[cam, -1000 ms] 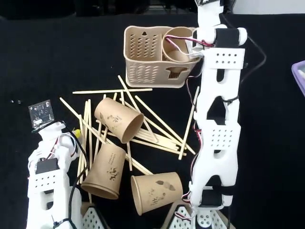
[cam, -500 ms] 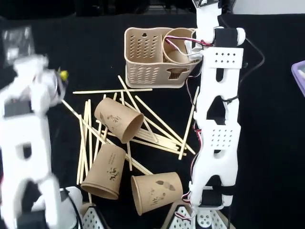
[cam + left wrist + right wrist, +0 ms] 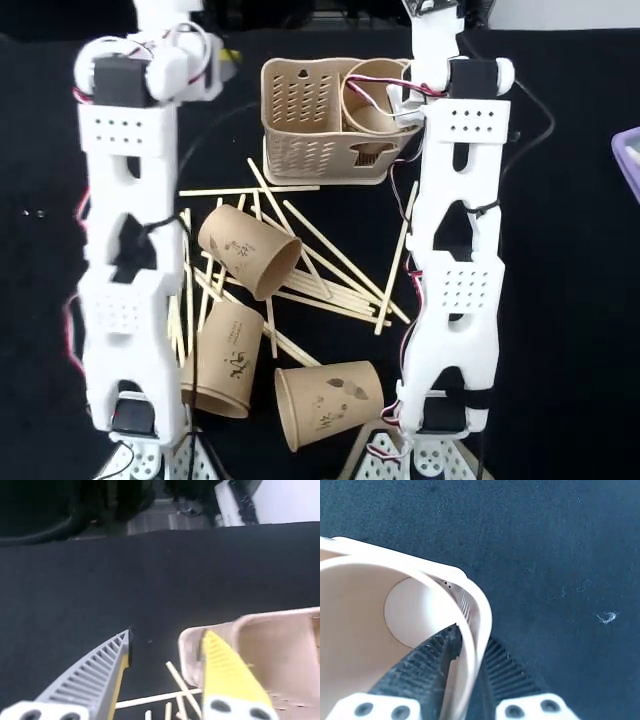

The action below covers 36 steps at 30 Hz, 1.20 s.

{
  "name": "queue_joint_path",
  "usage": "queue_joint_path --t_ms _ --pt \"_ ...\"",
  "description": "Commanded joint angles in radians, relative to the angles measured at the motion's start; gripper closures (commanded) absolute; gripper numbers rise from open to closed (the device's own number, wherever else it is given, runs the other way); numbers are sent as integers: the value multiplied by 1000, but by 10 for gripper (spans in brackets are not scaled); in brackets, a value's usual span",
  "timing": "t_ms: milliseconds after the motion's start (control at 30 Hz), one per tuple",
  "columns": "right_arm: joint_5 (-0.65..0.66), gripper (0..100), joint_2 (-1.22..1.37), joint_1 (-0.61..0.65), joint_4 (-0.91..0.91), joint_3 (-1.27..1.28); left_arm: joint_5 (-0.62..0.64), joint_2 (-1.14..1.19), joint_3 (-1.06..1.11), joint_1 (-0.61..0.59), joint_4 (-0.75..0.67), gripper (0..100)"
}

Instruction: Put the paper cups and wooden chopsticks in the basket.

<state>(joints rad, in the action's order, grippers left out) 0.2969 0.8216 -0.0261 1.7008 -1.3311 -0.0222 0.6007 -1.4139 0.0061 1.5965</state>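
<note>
The high camera sits above the table and looks steeply down. It is far enough off to take in the left arm and right arm, from their bases at the lower edge to their wrists near the top, with the basket at upper centre. The left wrist camera rides behind the left gripper, facing forward at a shallow angle over the table towards the room beyond. The right wrist camera points almost straight down past the right gripper, very near, into the paper cup. All three views share the basket. The chopsticks in the left wrist view are probably those just below the basket in the high view.
</note>
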Motion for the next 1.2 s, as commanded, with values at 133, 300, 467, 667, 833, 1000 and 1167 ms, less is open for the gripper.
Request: queue_joint_path --t_ms 133,300,467,667,833,1000,1167 --pt "11 987 -2 -2 18 4 9 106 -243 67 101 736" --pt "11 987 -1 -2 20 4 72 104 -252 88 101 732" --pt "11 987 -1 -2 23 4 129 115 -252 130 133 732" --pt "11 987 -1 -3 23 4 133 150 -231 105 137 736" --pt "11 987 -1 -5 25 5 135 216 -225 105 161 745" --pt "11 987 -1 -9 43 5 135 265 -222 97 163 978" --pt "11 988 -2 -21 63 24 133 273 -222 110 164 965"
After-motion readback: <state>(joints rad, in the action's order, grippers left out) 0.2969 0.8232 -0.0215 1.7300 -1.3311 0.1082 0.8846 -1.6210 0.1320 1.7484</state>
